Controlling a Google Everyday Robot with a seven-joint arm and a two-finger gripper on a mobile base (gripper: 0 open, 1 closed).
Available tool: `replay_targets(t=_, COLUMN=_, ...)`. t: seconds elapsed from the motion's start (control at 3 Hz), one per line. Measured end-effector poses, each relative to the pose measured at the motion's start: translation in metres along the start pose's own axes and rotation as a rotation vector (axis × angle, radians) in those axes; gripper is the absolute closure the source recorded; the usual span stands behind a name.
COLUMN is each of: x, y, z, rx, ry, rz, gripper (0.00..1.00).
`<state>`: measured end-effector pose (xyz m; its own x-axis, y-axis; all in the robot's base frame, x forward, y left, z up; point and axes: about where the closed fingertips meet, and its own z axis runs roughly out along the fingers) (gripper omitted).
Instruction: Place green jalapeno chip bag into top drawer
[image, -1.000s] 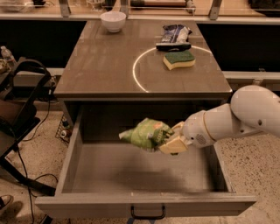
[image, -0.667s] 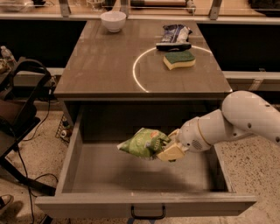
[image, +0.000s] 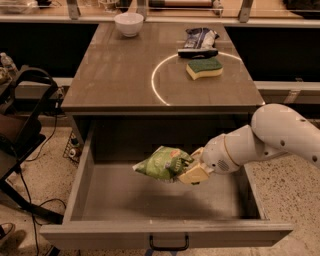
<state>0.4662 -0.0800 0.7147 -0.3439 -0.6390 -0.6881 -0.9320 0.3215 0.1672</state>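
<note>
The green jalapeno chip bag (image: 163, 163) is a crumpled light-green bag with orange-red marks. My gripper (image: 189, 169) is opening at its right end and letting it go inside the open top drawer (image: 165, 233), above the drawer floor near the middle. The white arm reaches in from the right over the drawer's right wall. The drawer is pulled out wide, with a small black handle (image: 169, 245) on its front panel.
On the tabletop (image: 115, 75) stand a white bowl (image: 129, 23) at the back, a dark blue-and-silver bag (image: 198, 40) and a green-and-yellow sponge (image: 204, 68) at the right. A black chair frame (image: 22, 125) and cables stand to the left of the drawer.
My gripper has carried the chip bag lower and a little to the left, deeper into the drawer.
</note>
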Motion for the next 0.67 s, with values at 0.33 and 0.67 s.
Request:
replay_targets(t=0.33, x=-0.0005, y=0.0009, z=0.0012, rx=-0.003, ry=0.001, rz=-0.002, gripper=0.30)
replay_targets(t=0.67, x=-0.0009, y=0.0017, z=0.0023, rx=-0.005, ry=0.002, rz=-0.003, gripper=0.07)
